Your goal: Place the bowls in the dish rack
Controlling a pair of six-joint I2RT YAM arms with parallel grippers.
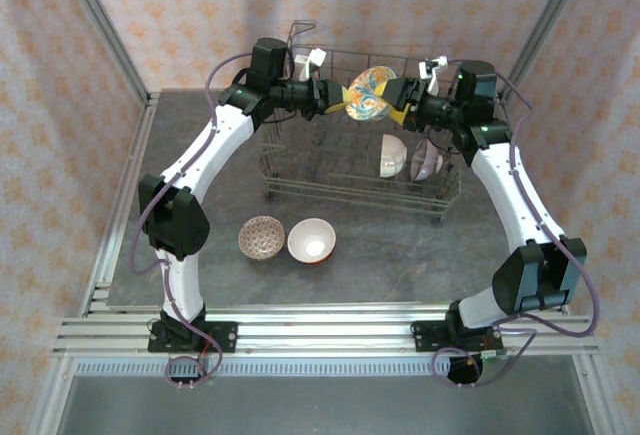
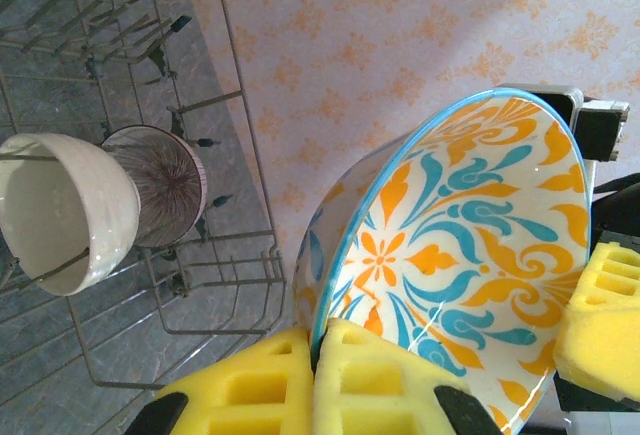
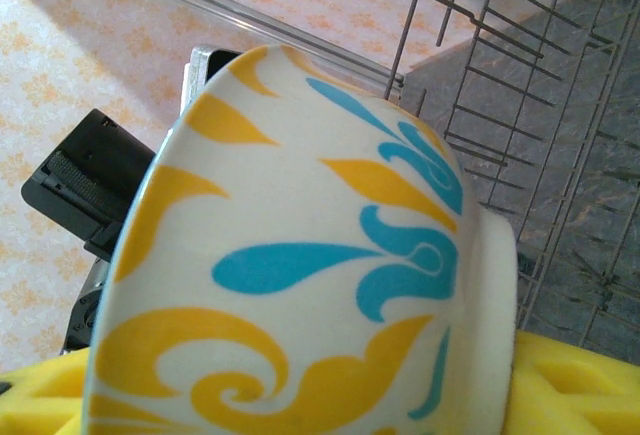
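The orange-and-blue floral bowl (image 1: 367,93) (image 2: 470,245) (image 3: 300,255) hangs on edge above the dish rack (image 1: 350,190) (image 2: 240,105) (image 3: 560,105), between both grippers. My left gripper (image 1: 335,98) (image 2: 318,340) is shut on its rim, one pad inside and one outside. My right gripper (image 1: 400,105) (image 3: 300,395) straddles the bowl from the other side with its jaws wide; whether its pads (image 2: 600,315) touch the bowl I cannot tell. A white bowl (image 1: 393,155) (image 2: 65,210) and a mauve bowl (image 1: 427,160) (image 2: 160,180) stand on edge in the rack's right part.
Two more bowls sit upright on the grey table in front of the rack: a mauve patterned one (image 1: 261,237) and a cream one (image 1: 311,241). Patterned walls close in the back and sides. The rack's left half holds bare tines.
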